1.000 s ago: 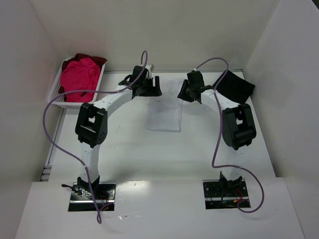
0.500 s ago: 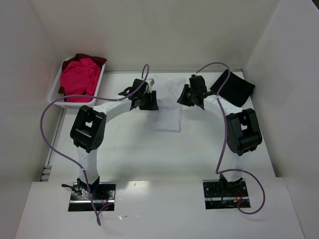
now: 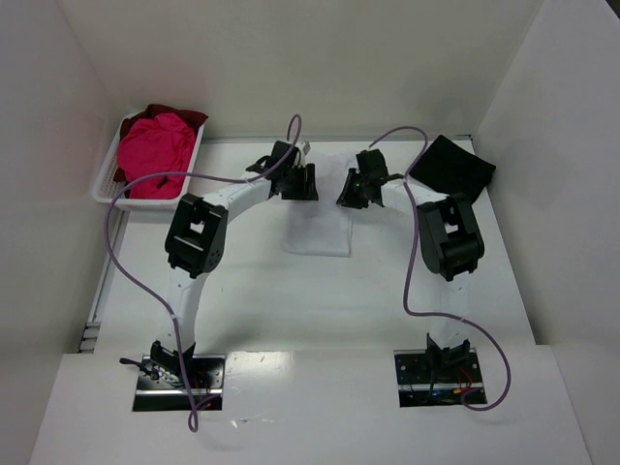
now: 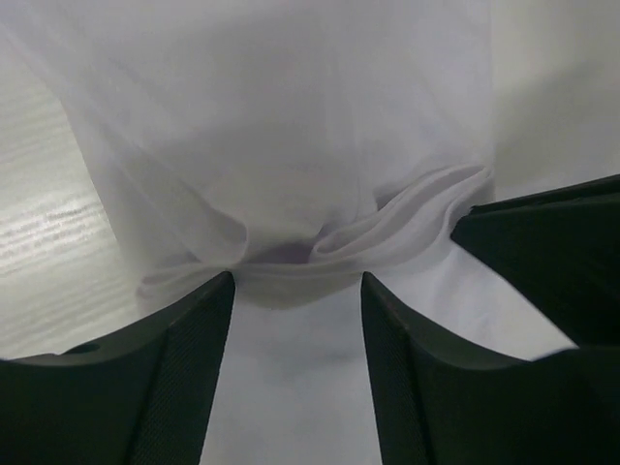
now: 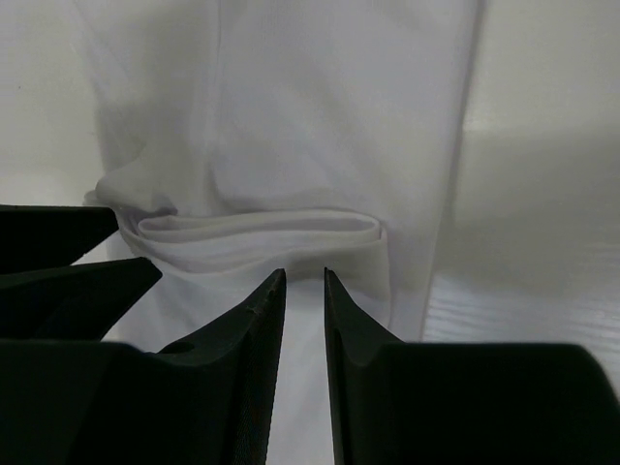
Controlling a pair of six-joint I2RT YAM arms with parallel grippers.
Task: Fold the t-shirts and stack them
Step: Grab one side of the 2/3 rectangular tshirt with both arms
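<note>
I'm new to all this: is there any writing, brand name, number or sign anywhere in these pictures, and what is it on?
None: no word, label, number or sign can be read in any view.
The white t-shirt, black t-shirt, pink t-shirt and basket look plain.
The arm bases are too small to tell whether they carry any marking.

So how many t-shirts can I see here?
4. The white t-shirt lies mid-table, the black t-shirt at the far right corner, and the pink t-shirt is heaped over the dark red t-shirt in the basket, far left. More could be buried there.
</note>
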